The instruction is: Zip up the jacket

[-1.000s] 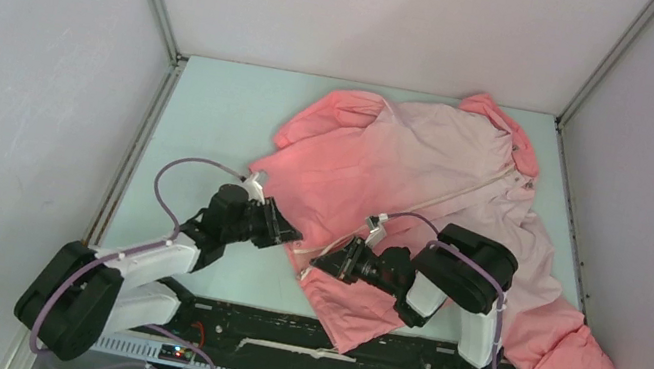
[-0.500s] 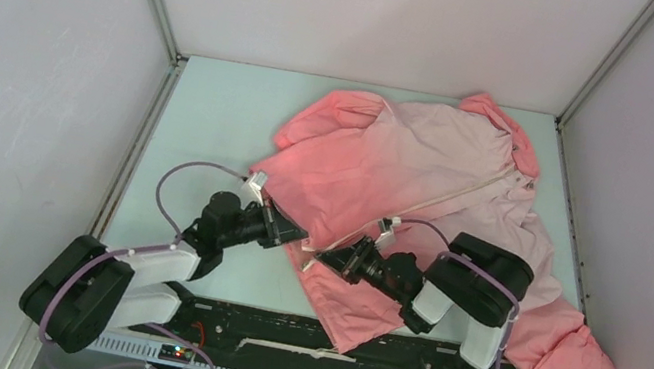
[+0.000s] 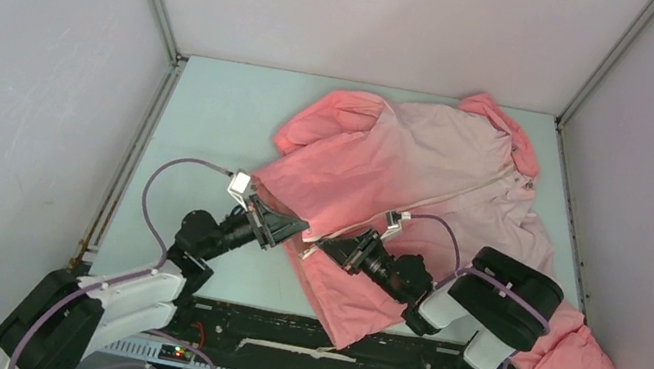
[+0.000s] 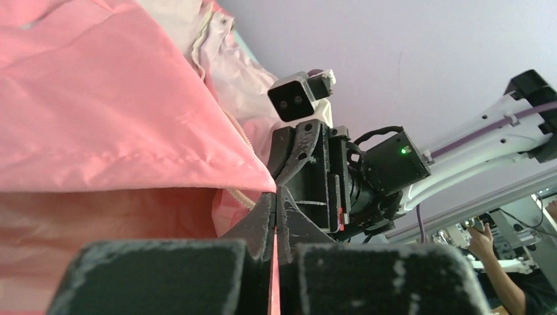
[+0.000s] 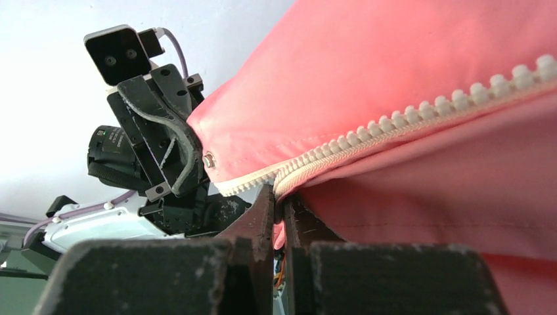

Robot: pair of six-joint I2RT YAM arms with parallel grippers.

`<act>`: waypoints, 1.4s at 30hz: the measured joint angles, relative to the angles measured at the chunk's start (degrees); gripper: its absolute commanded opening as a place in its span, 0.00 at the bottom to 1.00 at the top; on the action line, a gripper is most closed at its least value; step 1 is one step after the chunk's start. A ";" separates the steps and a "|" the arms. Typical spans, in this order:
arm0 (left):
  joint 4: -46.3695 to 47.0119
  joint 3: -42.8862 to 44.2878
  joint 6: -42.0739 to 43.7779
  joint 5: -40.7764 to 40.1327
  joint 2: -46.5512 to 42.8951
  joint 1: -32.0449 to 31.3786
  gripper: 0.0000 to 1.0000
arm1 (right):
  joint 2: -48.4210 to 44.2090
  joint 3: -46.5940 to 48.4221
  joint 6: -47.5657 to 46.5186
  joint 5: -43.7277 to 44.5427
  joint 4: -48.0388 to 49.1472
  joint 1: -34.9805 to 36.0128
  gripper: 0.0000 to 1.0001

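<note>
The jacket (image 3: 427, 172), coral fading to pale pink, lies spread over the middle and right of the table, hood at the far right. Its light zipper (image 3: 447, 198) runs diagonally from the collar toward the near hem. My left gripper (image 3: 292, 230) is shut on the hem corner of the left front panel (image 4: 131, 111), fabric pinched between its fingers (image 4: 263, 216). My right gripper (image 3: 320, 245) faces it from the right, shut on the other front edge just below the white zipper teeth (image 5: 407, 128). The two grippers almost meet at the zipper's bottom end, lifted a little off the table.
The pale green table (image 3: 212, 124) is enclosed by white walls with metal rails at left (image 3: 138, 151) and right (image 3: 569, 202). A sleeve (image 3: 573, 350) bunches at the near right corner. A black base rail (image 3: 325, 347) runs along the near edge.
Both grippers have moved slightly farther from the bases and upward with the hem corners. The left arm has stretched out, and the right wrist has swung rightward. The left gripper has closed; the right hold is unchanged.
</note>
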 measured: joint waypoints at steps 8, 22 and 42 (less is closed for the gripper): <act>1.60 0.00 2.78 -1.18 -2.54 -1.55 0.00 | -3.23 0.00 -6.14 2.25 0.04 1.68 0.00; 10.21 -0.70 2.38 -2.60 2.49 -2.78 0.00 | -6.29 0.00 -10.23 6.03 -0.02 3.93 0.00; -35.63 1.27 2.67 -10.73 -24.37 -3.65 0.60 | -4.72 -3.37 -18.03 -5.88 -0.02 0.96 0.00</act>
